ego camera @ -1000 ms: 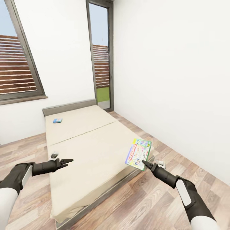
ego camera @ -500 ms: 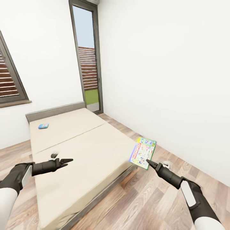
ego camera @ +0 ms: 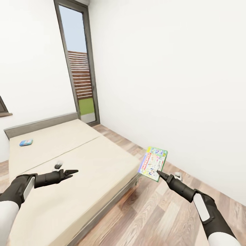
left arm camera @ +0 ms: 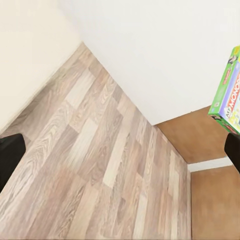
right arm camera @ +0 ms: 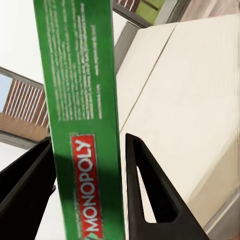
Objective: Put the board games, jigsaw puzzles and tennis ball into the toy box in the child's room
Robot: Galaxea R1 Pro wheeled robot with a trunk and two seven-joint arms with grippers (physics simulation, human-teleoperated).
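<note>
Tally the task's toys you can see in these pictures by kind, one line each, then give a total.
Board games held in the right gripper: 1, the green-edged box
Board games lying on the bed: 1, the small blue box
Total: 2

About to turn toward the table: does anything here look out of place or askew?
Nothing looks damaged or spilled. The green-edged board game is pinched by one edge in the right tool, held roughly flat over the floor beside the bed. The small blue board game lies flat near the headboard.
</note>
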